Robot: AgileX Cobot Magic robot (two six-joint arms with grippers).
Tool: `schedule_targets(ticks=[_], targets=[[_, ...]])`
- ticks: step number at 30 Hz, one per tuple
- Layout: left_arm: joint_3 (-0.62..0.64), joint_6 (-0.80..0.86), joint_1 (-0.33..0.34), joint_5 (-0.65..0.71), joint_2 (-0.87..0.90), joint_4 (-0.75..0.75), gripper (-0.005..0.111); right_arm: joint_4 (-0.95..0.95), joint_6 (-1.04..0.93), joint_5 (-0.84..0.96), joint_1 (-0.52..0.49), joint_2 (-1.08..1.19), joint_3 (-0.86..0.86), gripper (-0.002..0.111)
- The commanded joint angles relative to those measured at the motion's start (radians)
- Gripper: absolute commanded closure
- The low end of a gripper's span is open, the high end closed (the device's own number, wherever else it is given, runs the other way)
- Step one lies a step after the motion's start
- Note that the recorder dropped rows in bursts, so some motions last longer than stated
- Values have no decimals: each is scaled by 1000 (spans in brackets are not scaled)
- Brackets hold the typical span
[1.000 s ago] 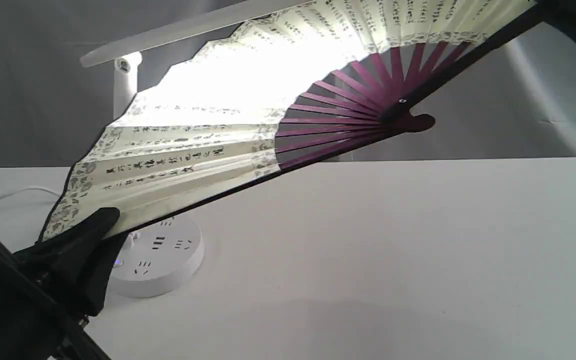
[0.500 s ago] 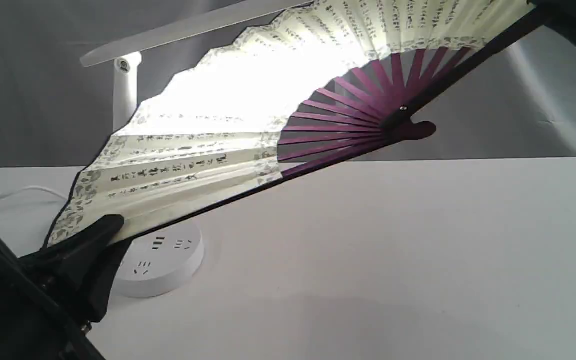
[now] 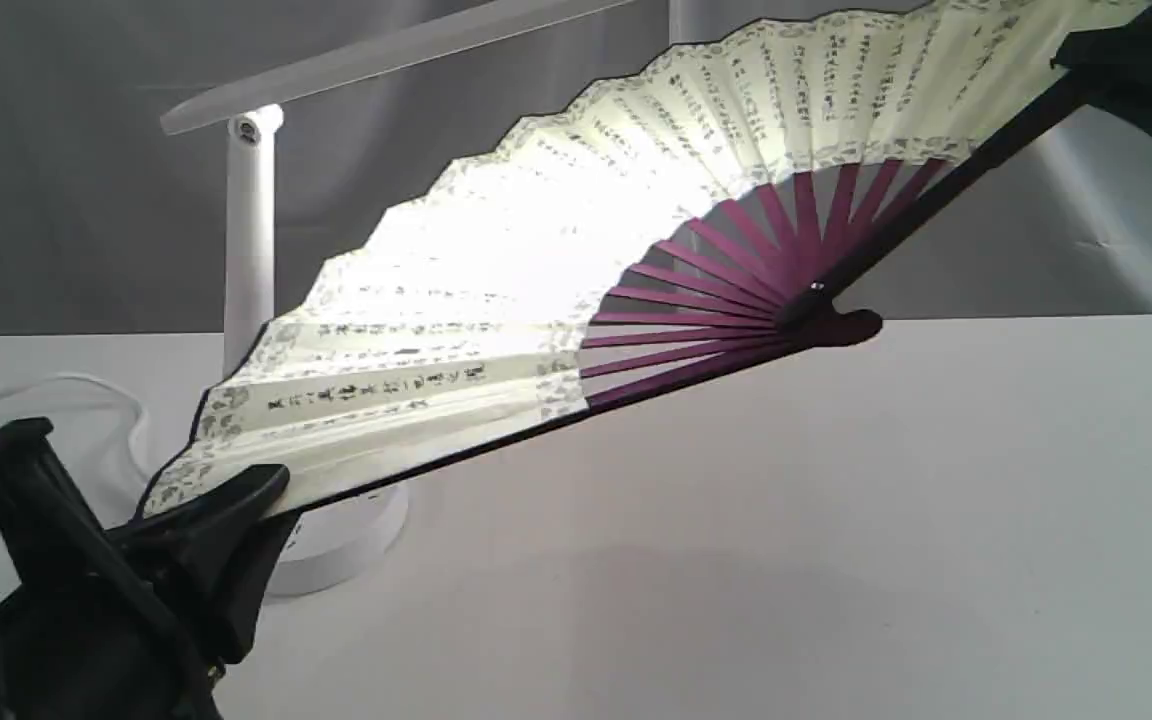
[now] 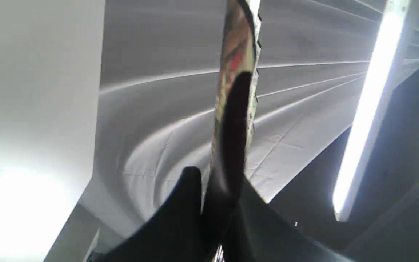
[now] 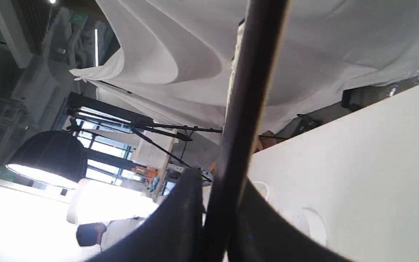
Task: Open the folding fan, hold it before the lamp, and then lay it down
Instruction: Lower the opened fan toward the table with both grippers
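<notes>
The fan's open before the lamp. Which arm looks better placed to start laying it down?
Probably the left: the left pincer grips the fan at its lower end nearer the table, while the right pincer holds the other end high up.

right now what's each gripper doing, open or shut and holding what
Left gripper: closed on the lower dark guard of the cream, maroon-ribbed paper folding fan.
Right gripper: closed on that fan's upper dark guard.

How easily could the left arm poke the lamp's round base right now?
Probably not easily: the left tool is shut on the folding fan, whose spread leaf hangs in front of the lamp base. The base does sit close by, though.
</notes>
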Motion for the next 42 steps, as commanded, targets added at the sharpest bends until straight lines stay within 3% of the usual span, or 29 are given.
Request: schedule_targets(ticks=[1,9,19,29,42], targets=[[-7,-47,8,-35,38,-50,107,-69,-50,-53,-12,-3,2,108],[-12,-60,8,-57,92,-52,107,-86,1,-67,-12,60,2,108],[-104,-27,8,-40,214,-37,107,-90,-7,-68,-14,164,2,108],[-118,-60,8,-62,352,-30,107,-94,-28,-75,-71,261,2,108],[-247,-60,8,-63,516,-11,107,-115,-58,-89,-83,357,2,108]])
